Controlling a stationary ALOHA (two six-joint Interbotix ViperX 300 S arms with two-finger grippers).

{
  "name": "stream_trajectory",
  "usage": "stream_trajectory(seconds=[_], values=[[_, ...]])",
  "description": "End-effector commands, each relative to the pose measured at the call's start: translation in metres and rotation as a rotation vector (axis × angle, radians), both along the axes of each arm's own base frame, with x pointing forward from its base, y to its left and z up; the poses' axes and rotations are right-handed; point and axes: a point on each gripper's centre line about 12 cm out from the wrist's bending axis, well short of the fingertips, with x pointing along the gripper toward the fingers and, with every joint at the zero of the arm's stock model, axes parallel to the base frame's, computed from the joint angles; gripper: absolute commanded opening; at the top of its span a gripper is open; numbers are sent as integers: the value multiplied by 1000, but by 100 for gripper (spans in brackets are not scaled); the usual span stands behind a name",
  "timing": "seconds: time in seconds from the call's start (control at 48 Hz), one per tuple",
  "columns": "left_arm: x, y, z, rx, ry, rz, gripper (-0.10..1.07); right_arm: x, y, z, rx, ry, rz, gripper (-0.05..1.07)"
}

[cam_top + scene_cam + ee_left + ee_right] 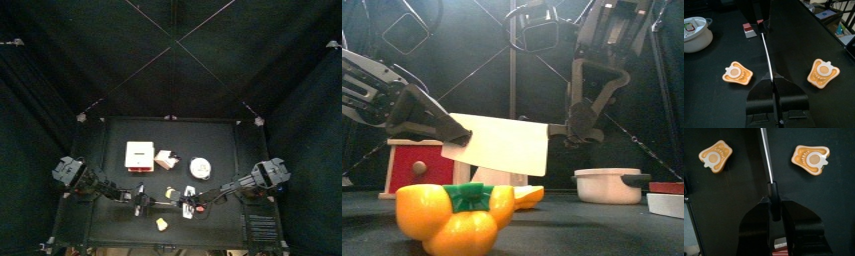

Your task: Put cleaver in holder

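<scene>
- While it hangs in the air above the table, the cleaver lies level, its long axis running from arm to arm.
- Its broad pale blade faces the front camera, and the handle end points toward the right arm.
- The left gripper is pressed together on the blade's thin far end.
- The right gripper pinches the dark handle, jaws partly spread.
- Two orange toys lie below, one on either side of the blade.
- The red holder stands behind, well apart from the cleaver.
- A white pot sits to the right.
- A yellow toy lies nearest the front.
</scene>
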Motion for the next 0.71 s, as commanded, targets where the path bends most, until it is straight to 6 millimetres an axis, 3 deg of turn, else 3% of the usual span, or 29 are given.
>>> stream_trajectory(seconds=[0.0, 0.354, 0.688], values=[[0, -3, 6, -2, -20, -16, 13, 0, -1, 14, 13, -35, -7, 47], [1, -3, 19, -29, -54, -3, 17, -2, -2, 27, 16, -74, 0, 47], [0, 8, 45, -77, -116, 53, 51, -11, -7, 48, 22, -91, -17, 47]])
